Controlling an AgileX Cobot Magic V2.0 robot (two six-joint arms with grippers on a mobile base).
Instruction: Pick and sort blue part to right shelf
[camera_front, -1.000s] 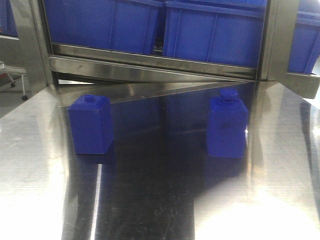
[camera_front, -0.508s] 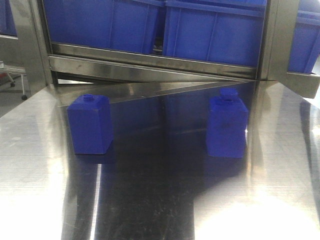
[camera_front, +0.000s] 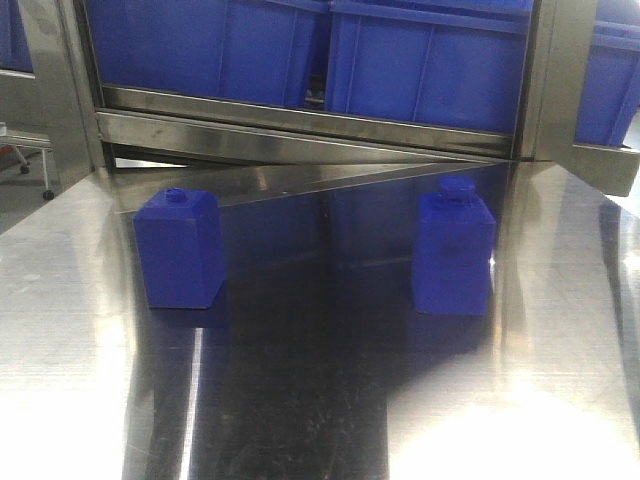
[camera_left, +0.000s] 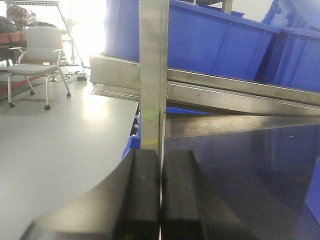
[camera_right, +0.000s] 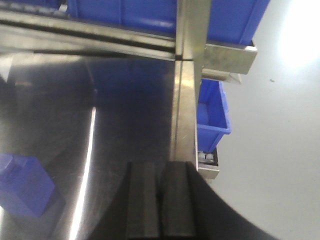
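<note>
The blue part (camera_front: 455, 250), with sloped shoulders and a wide round cap, stands upright on the steel table (camera_front: 300, 400) at the right. The right shelf (camera_front: 600, 165) shows as a steel rail holding a blue crate (camera_front: 610, 90) at the far right. Neither gripper appears in the front view. My left gripper (camera_left: 160, 155) is shut and holds nothing, low over the table's left edge. Over the table's right edge my right gripper (camera_right: 160, 167) is also shut on nothing. A blue block (camera_right: 22, 185) lies to its left; I cannot tell which one it is.
A second blue block (camera_front: 180, 250) with a flat top and tiny stub stands at the left. A steel rack (camera_front: 300, 125) with blue crates (camera_front: 420, 60) runs along the back. An office chair (camera_left: 40, 55) stands on the floor to the left. A small blue bin (camera_right: 212, 115) sits below the table's right corner.
</note>
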